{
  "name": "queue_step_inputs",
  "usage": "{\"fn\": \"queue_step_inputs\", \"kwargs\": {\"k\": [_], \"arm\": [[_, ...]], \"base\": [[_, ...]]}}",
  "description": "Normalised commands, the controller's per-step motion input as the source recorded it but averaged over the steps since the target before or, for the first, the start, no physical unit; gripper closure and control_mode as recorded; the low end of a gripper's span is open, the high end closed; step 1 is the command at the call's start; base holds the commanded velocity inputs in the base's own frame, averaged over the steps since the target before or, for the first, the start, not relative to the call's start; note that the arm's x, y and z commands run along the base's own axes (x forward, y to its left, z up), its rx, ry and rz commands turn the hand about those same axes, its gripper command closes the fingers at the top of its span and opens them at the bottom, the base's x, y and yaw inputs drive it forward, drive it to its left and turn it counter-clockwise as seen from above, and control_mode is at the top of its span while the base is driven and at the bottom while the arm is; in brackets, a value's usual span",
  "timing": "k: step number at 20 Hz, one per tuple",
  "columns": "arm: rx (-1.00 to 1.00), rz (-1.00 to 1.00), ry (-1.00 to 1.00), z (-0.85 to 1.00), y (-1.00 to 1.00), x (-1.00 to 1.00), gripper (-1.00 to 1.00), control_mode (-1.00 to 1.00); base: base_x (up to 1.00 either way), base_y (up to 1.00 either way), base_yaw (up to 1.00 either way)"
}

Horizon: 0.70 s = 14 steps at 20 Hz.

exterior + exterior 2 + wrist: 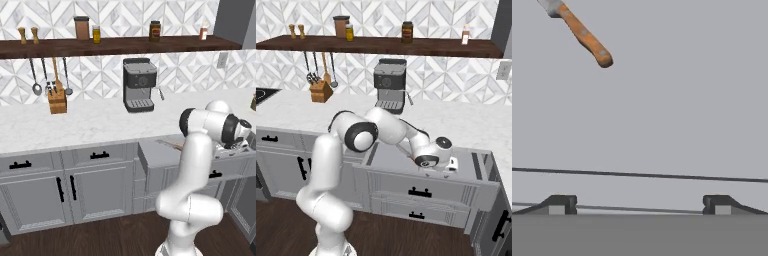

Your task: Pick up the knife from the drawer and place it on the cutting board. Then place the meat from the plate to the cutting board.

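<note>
Fingers (639, 204) spread wide, holding nothing, above the drawer (662, 115); knife (579, 31) lies well beyond them, upper left.

light: even, bright, flat render | shadows: faint, soft | glare: none | blur: none, slightly coarse resolution

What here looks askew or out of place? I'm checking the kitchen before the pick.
Nothing spilled or damaged. The drawer stands pulled open, and the knife lies diagonally on its grey floor rather than squared to the walls. The gripper hovers open above it, empty.
</note>
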Motion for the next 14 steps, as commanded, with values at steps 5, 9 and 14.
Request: {"fn": "queue_step_inputs", "kwargs": {"k": [5, 9, 14], "arm": [[0.0, -0.02, 0.0, -0.05, 0.0, -0.8, -1.0, -1.0], [0.0, -0.03, 0.0, -0.01, 0.0, -0.75, -1.0, -1.0], [-0.01, 0.0, -0.04, 0.76, 0.01, -0.24, -1.0, -1.0]], "base": [[0.0, 0.0, 0.0], [0.0, 0.0, 0.0], [0.0, 0.0, 0.0]]}}
